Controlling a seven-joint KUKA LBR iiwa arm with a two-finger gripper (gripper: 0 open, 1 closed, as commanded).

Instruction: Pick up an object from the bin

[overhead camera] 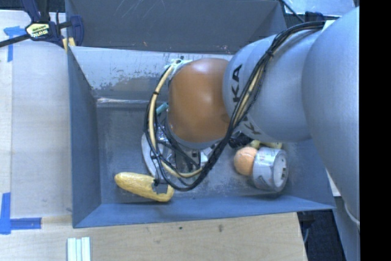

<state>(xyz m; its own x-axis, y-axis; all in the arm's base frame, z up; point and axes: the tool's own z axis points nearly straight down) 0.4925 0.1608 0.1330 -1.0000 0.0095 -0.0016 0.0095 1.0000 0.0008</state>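
My gripper is low in the middle of the bin, near the front, and mostly hidden under the arm's wrist. A yellow banana lies on the bin floor just to its front left, its right end close to the gripper. A pale, rounded thing shows at the gripper's left side, mostly covered. To the right lie a small orange ball and a silver roll on its side, touching each other.
The arm reaches in from the right and covers the bin's back right part. An orange cover and looping cables at the wrist hide what is directly under the gripper. The bin's sloped walls rise on all sides.
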